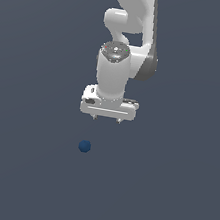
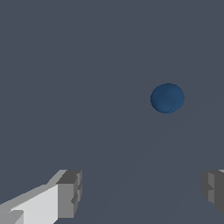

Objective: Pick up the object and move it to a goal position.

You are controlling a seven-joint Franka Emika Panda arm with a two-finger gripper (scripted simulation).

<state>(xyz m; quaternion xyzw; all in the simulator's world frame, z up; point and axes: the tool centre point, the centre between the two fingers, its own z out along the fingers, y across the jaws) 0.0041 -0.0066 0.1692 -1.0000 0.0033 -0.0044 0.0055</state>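
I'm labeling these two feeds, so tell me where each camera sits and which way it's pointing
Exterior view: off the arm, its position unrecorded, facing the white arm, with the end effector open above the plain grey floor and the blue ball clear of it.
Wrist view: mounted on the wrist, looking past two spread fingertips at the floor and the ball.
Shared: the ball, the floor and the end effector.

Ball (image 2: 167,98) smooth, matt dark blue; tool (image 2: 140,192) matt white, grey pads (image 2: 70,192); ground (image 1: 21,168) plain matt.
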